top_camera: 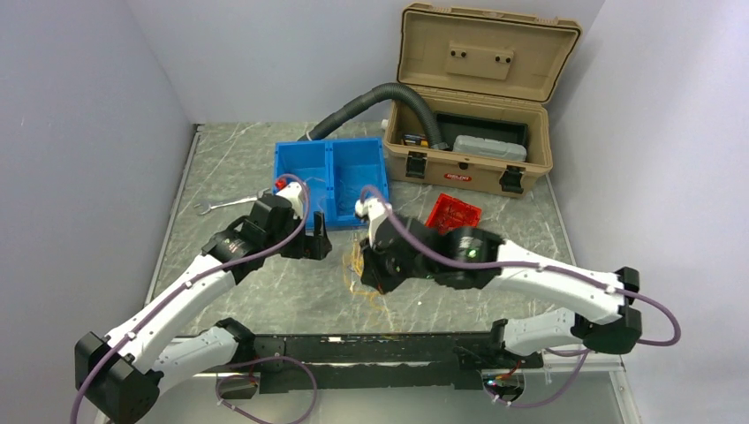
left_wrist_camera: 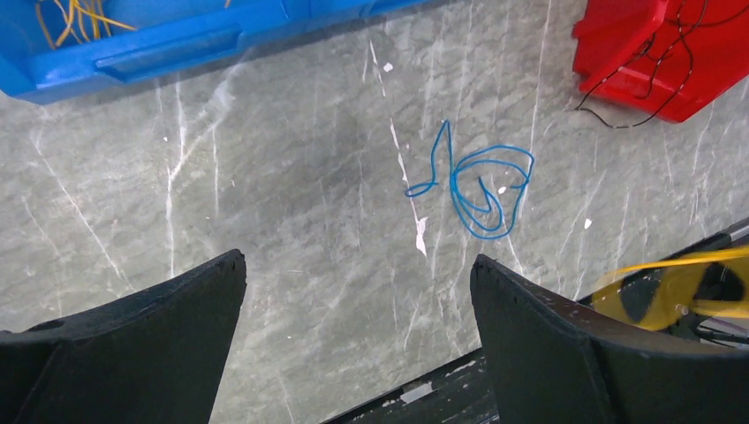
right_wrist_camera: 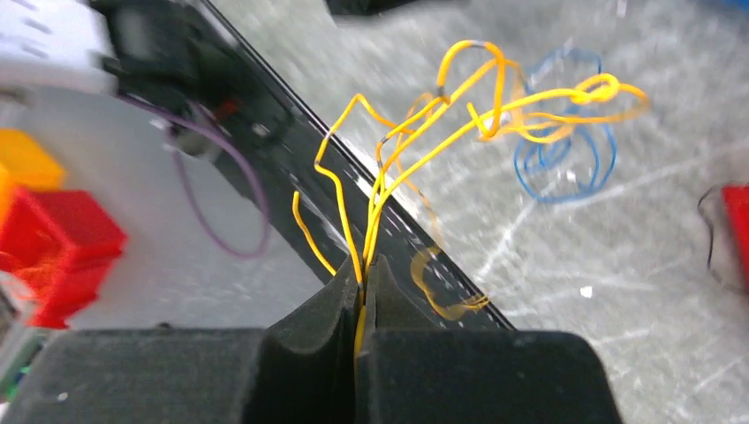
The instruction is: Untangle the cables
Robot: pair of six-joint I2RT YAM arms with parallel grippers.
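Yellow cables [right_wrist_camera: 371, 221] fan up from the right gripper [right_wrist_camera: 360, 276], whose fingers are pressed together on the strands well above the table [right_wrist_camera: 618, 291]. A blue cable [left_wrist_camera: 456, 190] lies coiled on the table nearby. The left gripper [left_wrist_camera: 358, 262] hangs near it, fingers spread wide and holding nothing. A black cable [left_wrist_camera: 618, 125] trails off the red bin [left_wrist_camera: 618, 44].

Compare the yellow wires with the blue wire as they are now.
The yellow wires are pinched in the shut right gripper; the blue wire lies loose on the table, untouched. The yellow wires are several strands snarled together at their far end; the blue wire looks like one strand coiled in loops. Both are hair-thin and bent.
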